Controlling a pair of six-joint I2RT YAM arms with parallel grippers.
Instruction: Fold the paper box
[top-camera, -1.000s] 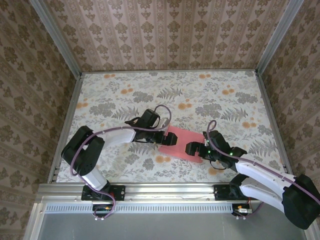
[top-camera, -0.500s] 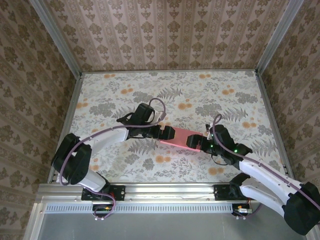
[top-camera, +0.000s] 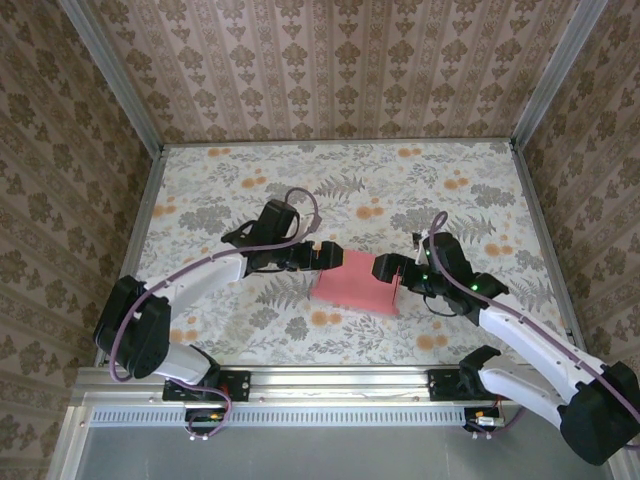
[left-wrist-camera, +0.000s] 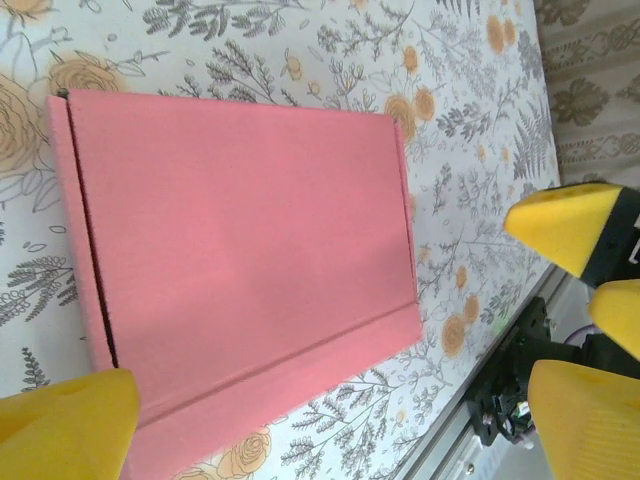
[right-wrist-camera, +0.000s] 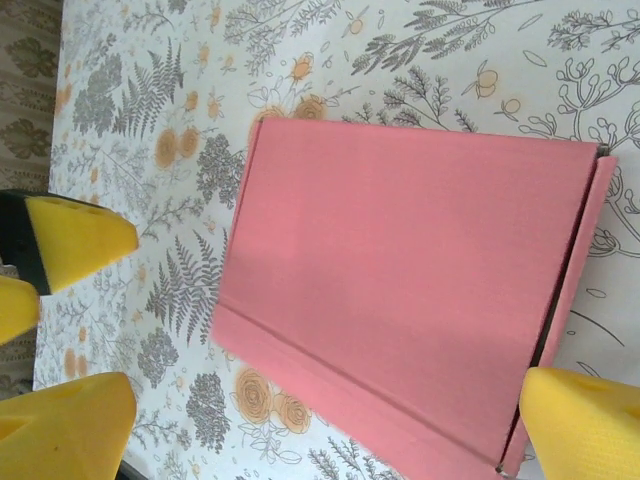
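Both spread wide and empty, the left gripper (top-camera: 326, 256) and right gripper (top-camera: 385, 269) should press the paper box (top-camera: 355, 286) flat evenly.

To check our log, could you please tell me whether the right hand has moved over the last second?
Yes. In the top view the right hand has moved up the picture, farther from the near rail.

Top cam: paper box (top-camera: 352, 288) ends at 9 and 3 o'clock tucked under left gripper (top-camera: 330, 257) and right gripper (top-camera: 385, 268), contact unclear. Wrist cams: box corners behind yellow pads (left-wrist-camera: 62, 428) at 7 o'clock (left) and 5 o'clock (right), bottom edge cropped.
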